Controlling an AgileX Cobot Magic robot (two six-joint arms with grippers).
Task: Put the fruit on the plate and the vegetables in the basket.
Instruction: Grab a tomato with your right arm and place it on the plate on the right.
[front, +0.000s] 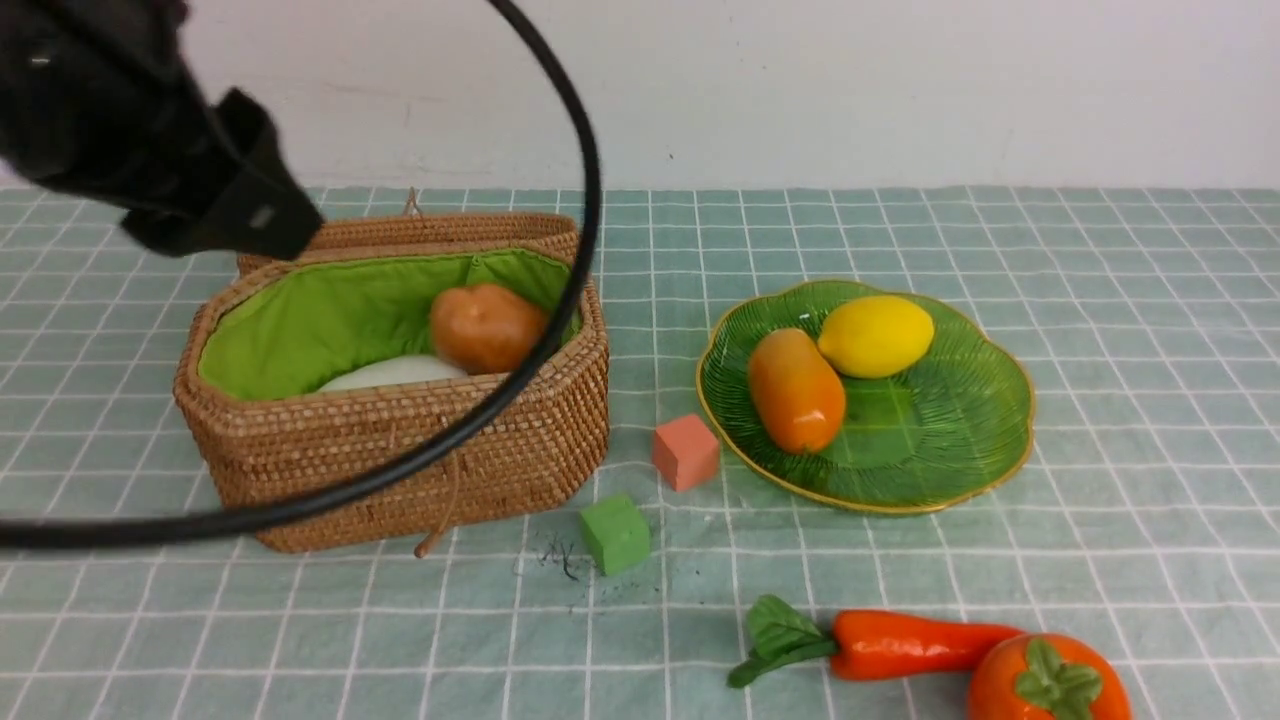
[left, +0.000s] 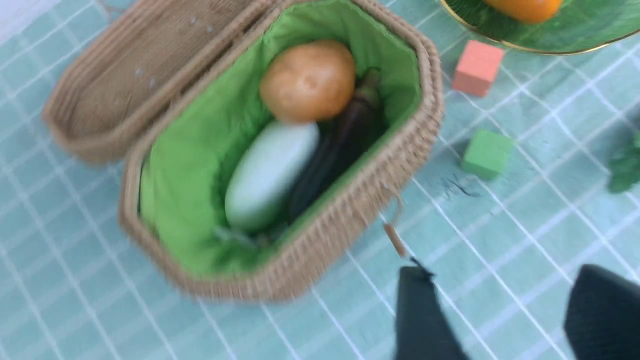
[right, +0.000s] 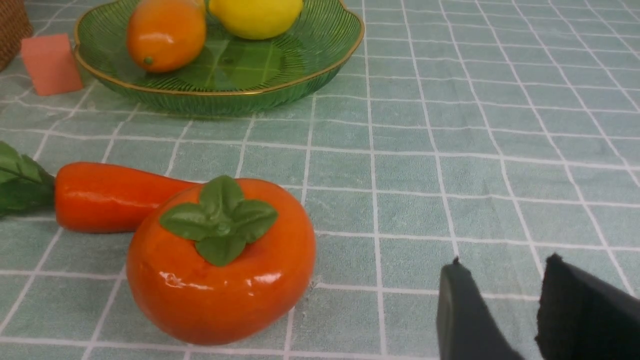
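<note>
Pincers: right pincer (right: 505, 285) parted and empty, low over the cloth, nearer than the plate (front: 940, 445); left pincer (left: 500, 305) with jaws apart and nothing between them, well left of the plate.
Persimmon (front: 1050, 685): on the cloth nearer than the plate, leafy cap up.
Carrot (front: 915, 645): nearer than the plate, long axis crosswise, leaves pointing left, tip against the persimmon.
Green cube (front: 615, 535): near-left of the plate, apart.
Pink cube (front: 686, 452): just beside the plate's left rim.
Mango (front: 797, 390): on the plate's left half, long axis near to far, near end angled slightly right.
Lemon (front: 876, 335): on the plate's far part, long axis crosswise, touching the mango.
Basket (front: 400, 460): left of the plate, apart, lid open.
Radish (front: 395, 372): inside the basket, lying along its length.
Potato (front: 487, 327): inside the basket, at the end towards the plate.
Dark purple vegetable (left: 340, 150): inside the basket, alongside the radish.
</note>
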